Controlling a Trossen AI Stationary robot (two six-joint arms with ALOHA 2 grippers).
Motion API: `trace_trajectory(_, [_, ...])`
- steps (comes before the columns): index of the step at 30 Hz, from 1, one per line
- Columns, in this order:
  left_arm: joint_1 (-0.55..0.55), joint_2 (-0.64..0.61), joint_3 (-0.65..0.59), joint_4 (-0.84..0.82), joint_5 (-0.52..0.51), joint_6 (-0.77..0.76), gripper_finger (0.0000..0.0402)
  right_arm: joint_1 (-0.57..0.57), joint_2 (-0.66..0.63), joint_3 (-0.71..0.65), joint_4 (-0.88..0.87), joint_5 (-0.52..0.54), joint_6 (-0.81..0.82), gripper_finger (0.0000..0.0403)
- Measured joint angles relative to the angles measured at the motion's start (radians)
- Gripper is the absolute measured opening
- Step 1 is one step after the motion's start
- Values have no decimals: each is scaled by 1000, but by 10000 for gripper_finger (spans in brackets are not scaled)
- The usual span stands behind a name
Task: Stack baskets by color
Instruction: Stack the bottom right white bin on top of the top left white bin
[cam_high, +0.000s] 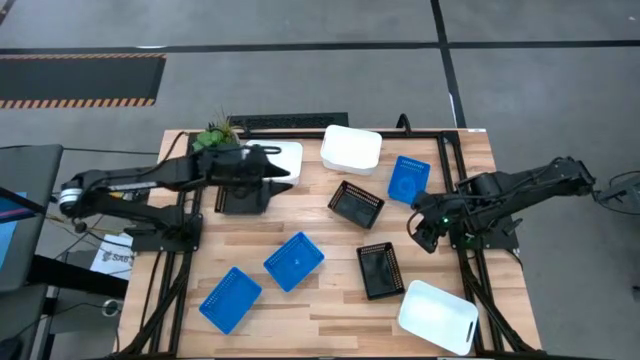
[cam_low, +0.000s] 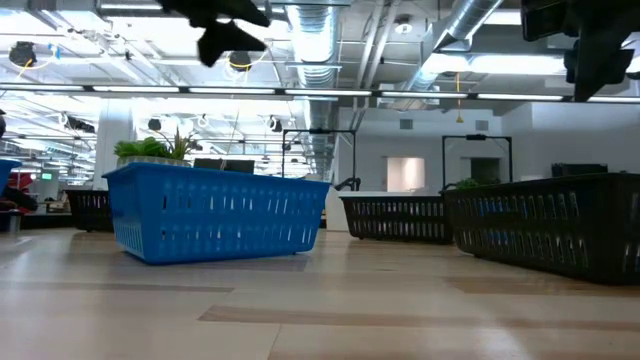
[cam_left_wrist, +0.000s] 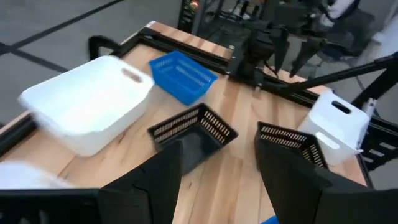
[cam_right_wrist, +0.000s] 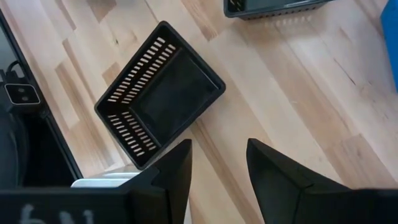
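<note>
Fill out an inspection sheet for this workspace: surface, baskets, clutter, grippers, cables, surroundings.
Surface: wooden table, black frame rails along its sides.
Job's things: three blue baskets, all apart; three black baskets, one under the left arm; three white baskets, one mostly hidden. No stack seen.
Clutter: green plant at the far edge.
Grippers: left gripper open above the table; right gripper open, over bare wood just short of a black basket; both empty.
Cables: one loop right of the table.
Surroundings: grey floor, striped mat.

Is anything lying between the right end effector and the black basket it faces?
Nothing visible does. The right end effector hangs open above bare wood, and the black basket lies just ahead of it, empty and uncovered.
</note>
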Motion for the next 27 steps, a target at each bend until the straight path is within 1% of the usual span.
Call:
trace_trajectory(2, [0, 59, 47, -3, 36, 27, 197, 0, 0, 0, -12, 0, 23, 175])
trace_trajectory(6, [-3, 174, 134, -5, 124, 107, 197, 20, 12, 0, -99, 0, 103, 175])
trace_trajectory(8, [-3, 217, 170, -27, 156, 127, 197, 46, 19, -1, -133, 0, 130, 176])
trace_trajectory(11, [-3, 251, 208, -99, 185, 131, 197, 108, 37, -13, -136, -3, 173, 175])
trace_trajectory(15, [-2, 241, 220, -163, 238, 135, 197, 236, 69, -56, -106, -10, 278, 175])
trace_trajectory(17, [-1, 218, 220, -185, 244, 132, 197, 312, 92, -84, -87, -10, 345, 176])
trace_trajectory(23, [0, 150, 220, -231, 175, 145, 197, 537, 156, -136, 52, -12, 545, 176])
trace_trajectory(27, [0, 124, 220, -233, 147, 151, 197, 654, 194, -136, 147, -11, 670, 171])
